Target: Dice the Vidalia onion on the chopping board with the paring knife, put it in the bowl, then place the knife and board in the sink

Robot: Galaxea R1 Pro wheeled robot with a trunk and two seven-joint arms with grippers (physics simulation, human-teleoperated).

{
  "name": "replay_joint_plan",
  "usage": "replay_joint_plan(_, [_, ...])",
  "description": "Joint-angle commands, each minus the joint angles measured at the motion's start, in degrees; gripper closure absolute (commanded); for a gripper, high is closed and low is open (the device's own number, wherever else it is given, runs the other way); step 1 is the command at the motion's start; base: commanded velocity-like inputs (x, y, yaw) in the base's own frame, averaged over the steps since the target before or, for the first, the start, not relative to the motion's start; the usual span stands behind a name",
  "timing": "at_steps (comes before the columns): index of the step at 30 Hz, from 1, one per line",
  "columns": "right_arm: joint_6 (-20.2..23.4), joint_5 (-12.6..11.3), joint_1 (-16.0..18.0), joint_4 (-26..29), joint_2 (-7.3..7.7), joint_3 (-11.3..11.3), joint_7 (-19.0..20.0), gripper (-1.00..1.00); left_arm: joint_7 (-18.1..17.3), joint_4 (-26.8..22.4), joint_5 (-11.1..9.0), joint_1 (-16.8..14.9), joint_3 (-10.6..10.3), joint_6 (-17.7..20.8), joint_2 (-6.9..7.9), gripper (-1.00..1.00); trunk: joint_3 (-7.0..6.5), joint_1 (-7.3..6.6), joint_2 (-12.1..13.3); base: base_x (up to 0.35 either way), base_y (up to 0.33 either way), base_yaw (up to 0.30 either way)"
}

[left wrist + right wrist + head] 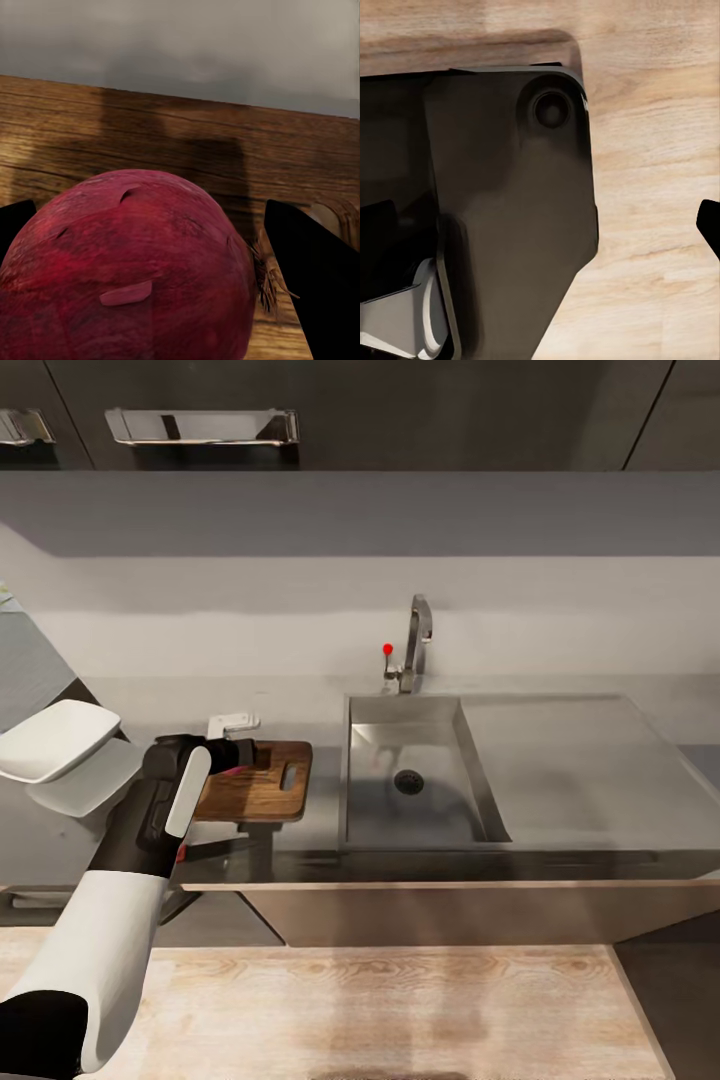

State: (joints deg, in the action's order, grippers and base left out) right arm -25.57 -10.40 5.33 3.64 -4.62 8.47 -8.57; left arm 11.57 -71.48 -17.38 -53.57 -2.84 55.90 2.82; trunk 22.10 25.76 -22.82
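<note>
You had the left gripper (161, 300) over the chopping board (262, 783), its dark fingers (315, 277) set wide on either side of the reddish onion (127, 270); whether they were pressing on it or just apart was not readable. The onion sat low over the board, contact hidden. The sink (410, 775) basin held no onion, so the fetch looked done. Left, by my reading: dicing, filling the white bowl (55, 740) at the countertop's (150, 705) far left, then knife and board into the sink. The paring knife was not identifiable. The right gripper's state couldn't be told; its wrist camera looked at the robot's dark base (502, 202) and wood floor (652, 150).
</note>
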Motion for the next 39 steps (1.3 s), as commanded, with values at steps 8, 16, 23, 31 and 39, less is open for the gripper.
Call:
replay_joint_plan(8, [-0.16,-0.49,0.03,-0.04,0.0,0.5,-0.22,-1.0,0.65,-0.32,-0.55,-0.05,-0.15,0.17,0.08,1.0,0.64,0.03,-0.1,0.0,0.0,0.0])
replay_joint_plan(16, [-0.17,-0.49,0.03,-0.04,0.04,0.5,-0.22,-1.0,0.65,-0.15,-0.55,-0.05,-0.15,0.17,0.08,1.0,1.24,0.03,-0.1,0.0,0.0,0.0])
replay_joint_plan(23, [-0.13,-0.49,0.03,-0.04,0.05,0.5,-0.22,-1.0,0.65,0.13,-0.55,-0.05,-0.15,0.17,0.08,1.0,1.78,0.03,-0.1,0.0,0.0,0.0])
replay_joint_plan(31, [-0.1,-0.49,0.03,-0.04,0.05,0.5,-0.22,-1.0,0.65,0.19,-0.55,-0.05,-0.15,0.17,0.08,1.0,2.41,0.03,-0.1,0.0,0.0,0.0])
replay_joint_plan(39, [-0.1,-0.49,0.03,-0.04,0.05,0.5,-0.22,-1.0,0.65,0.25,-0.49,-0.05,-0.15,0.17,0.08,1.0,3.05,0.03,-0.1,0.0,0.0,0.0])
